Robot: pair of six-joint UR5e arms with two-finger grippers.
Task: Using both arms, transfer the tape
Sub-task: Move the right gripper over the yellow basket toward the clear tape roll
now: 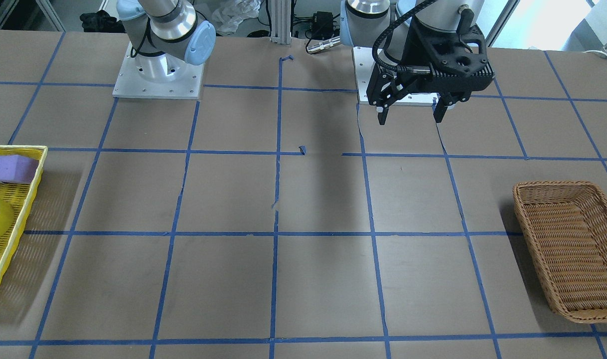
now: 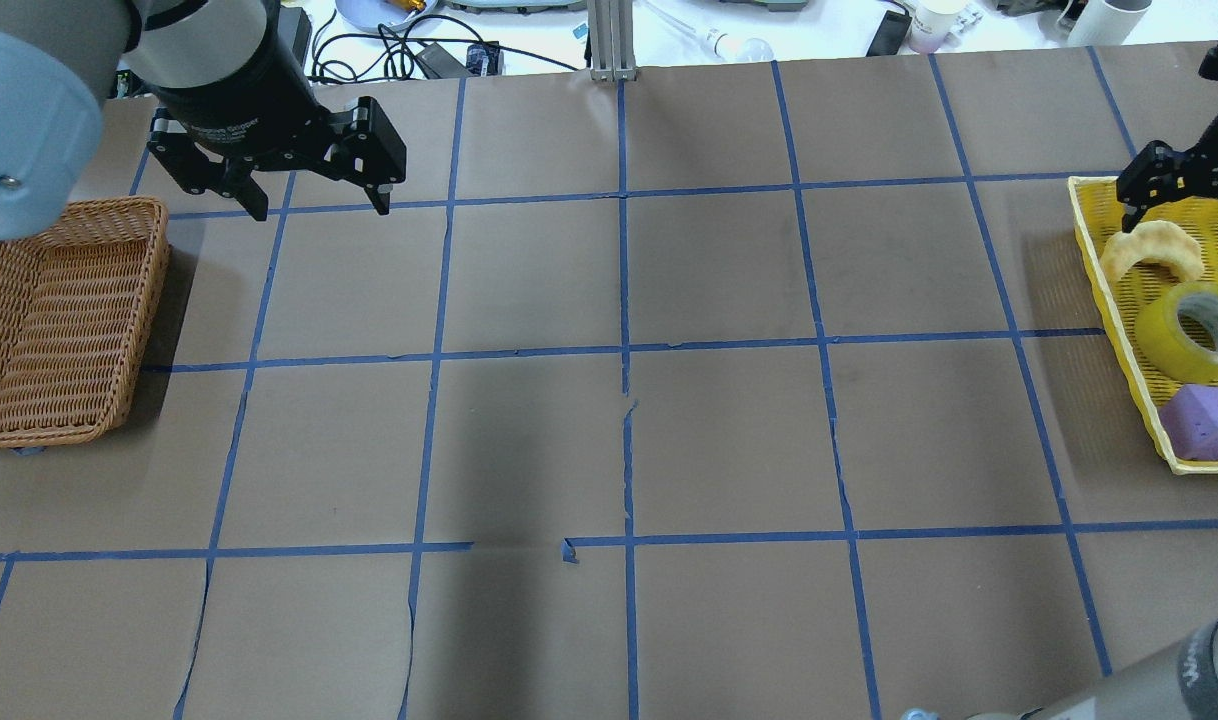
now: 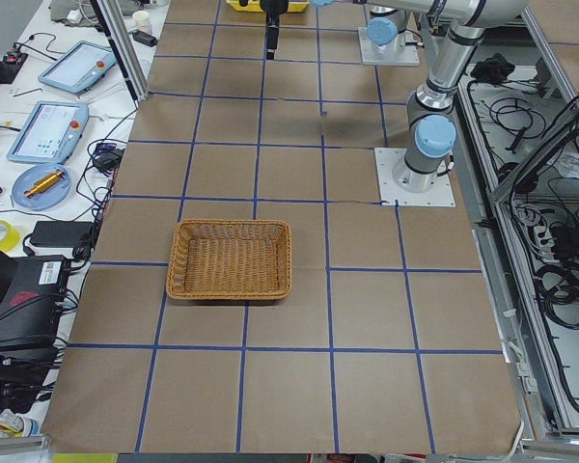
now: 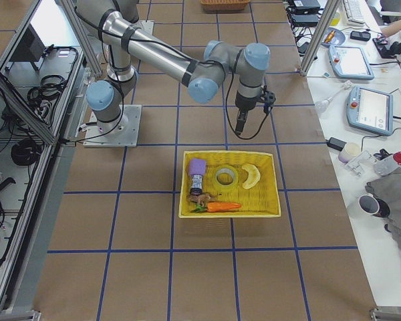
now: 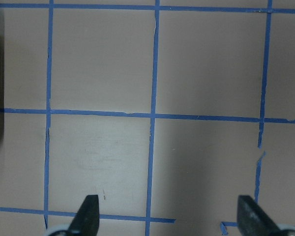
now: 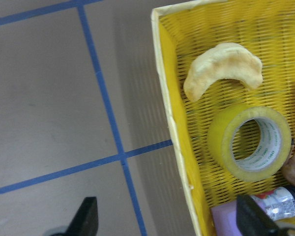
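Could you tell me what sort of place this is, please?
Probably a robotics lab: two arms bolted to a table gridded with blue tape, with teach pendants and cables alongside.

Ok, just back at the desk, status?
Left gripper open, empty. Right gripper open over tray edge. Tape flat in tray, untouched. Croissant and bottle close beside it.

Green print inside tape (image 6: 264,148) core, perhaps lettering; illegible.
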